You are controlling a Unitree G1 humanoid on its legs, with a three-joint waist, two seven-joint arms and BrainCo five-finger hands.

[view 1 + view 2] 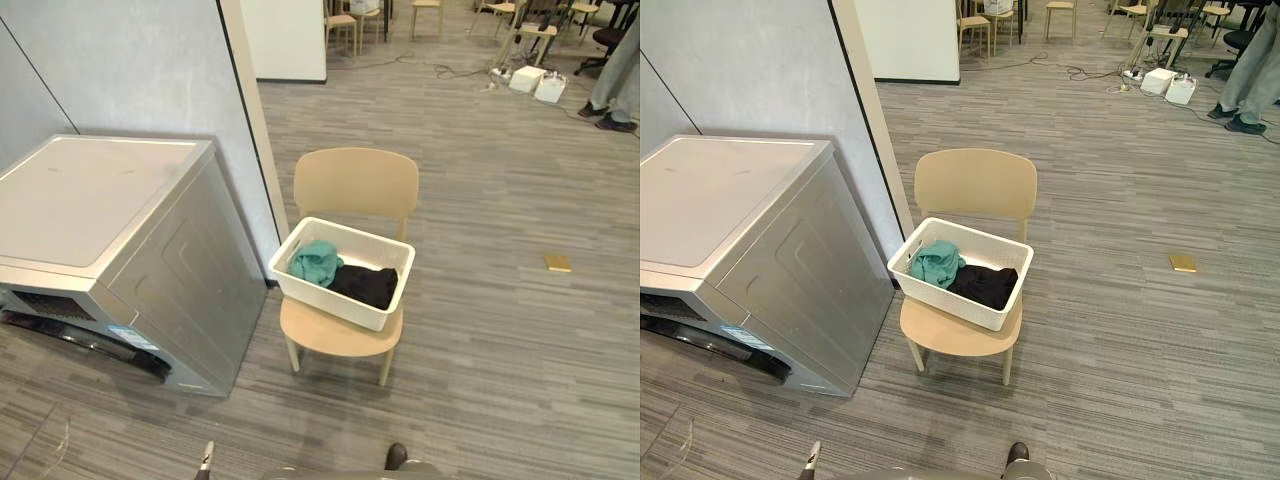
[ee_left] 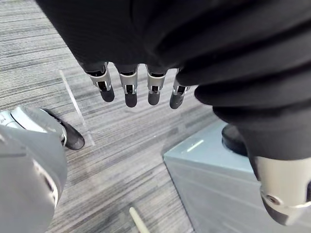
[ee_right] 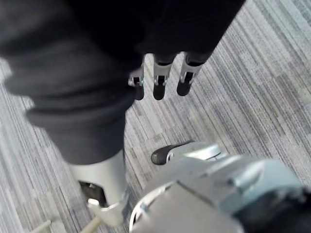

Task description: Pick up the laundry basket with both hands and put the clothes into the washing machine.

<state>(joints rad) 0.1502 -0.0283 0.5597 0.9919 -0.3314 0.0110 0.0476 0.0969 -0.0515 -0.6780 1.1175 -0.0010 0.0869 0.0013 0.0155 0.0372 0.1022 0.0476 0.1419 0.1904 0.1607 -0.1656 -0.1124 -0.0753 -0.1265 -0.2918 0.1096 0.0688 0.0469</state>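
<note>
Left robot hand (image 2: 129, 88), right robot hand (image 3: 159, 78) slack; laundry basket (image 1: 330, 305) well apart.

No legible text, washing machine (image 1: 150, 270) front sticker (image 1: 133, 338) too small to read

I see a white basket (image 1: 330, 300) holding teal cloth (image 1: 316, 262) and black cloth (image 1: 365, 284). Under the basket is a beige chair (image 1: 356, 182), beside it a silver-grey washing machine (image 1: 100, 200), and around it grey-streaked floor (image 1: 500, 350).

This is looking like an open office or lab: light wooden chairs (image 1: 341, 24) standing far back, black cables (image 1: 440, 69) trailing beside white plastic boxes (image 1: 527, 79).
</note>
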